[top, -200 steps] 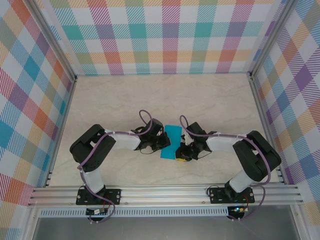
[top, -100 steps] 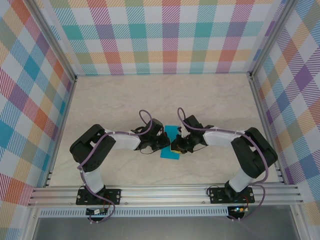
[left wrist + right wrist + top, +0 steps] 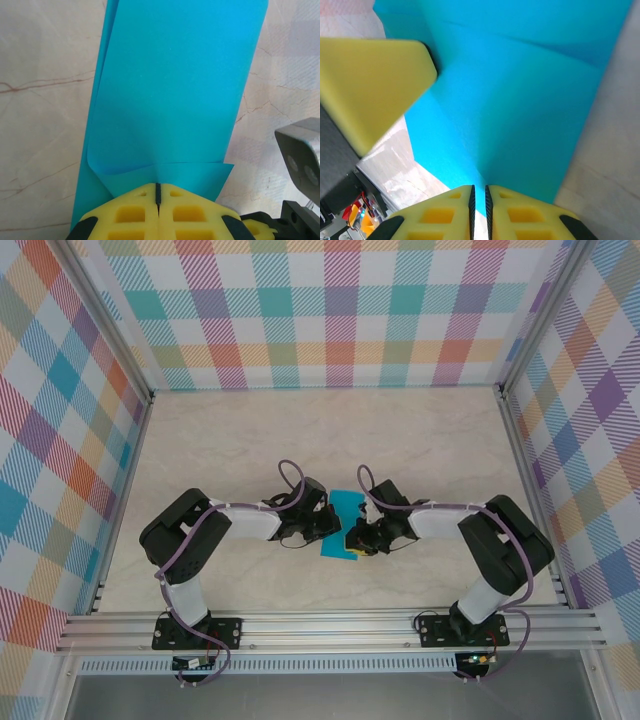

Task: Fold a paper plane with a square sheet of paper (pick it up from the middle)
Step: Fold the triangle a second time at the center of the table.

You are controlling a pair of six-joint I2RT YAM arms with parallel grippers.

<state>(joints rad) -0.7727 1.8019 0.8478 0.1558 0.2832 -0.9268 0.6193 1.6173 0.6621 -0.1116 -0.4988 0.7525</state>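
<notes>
Our square sheet of paper [image 3: 175, 100] lies folded mid-table [image 3: 420, 440], with the left gripper [image 3: 157, 192] pinched shut on an edge and the right gripper slightly open at another. It's light, floppy and creases easily, so we'd hold the edges gently.

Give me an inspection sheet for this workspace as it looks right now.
Surface: pale marble-pattern table.
Job's things: teal square sheet of paper, folded over, between the two arms.
Clutter: nothing seen.
Grippers: left gripper shut on the paper's edge; right gripper slightly open at its other side.
Cables: purple cables looped along both arms.
Surroundings: plaid walls, aluminium rail at the near edge.
</notes>
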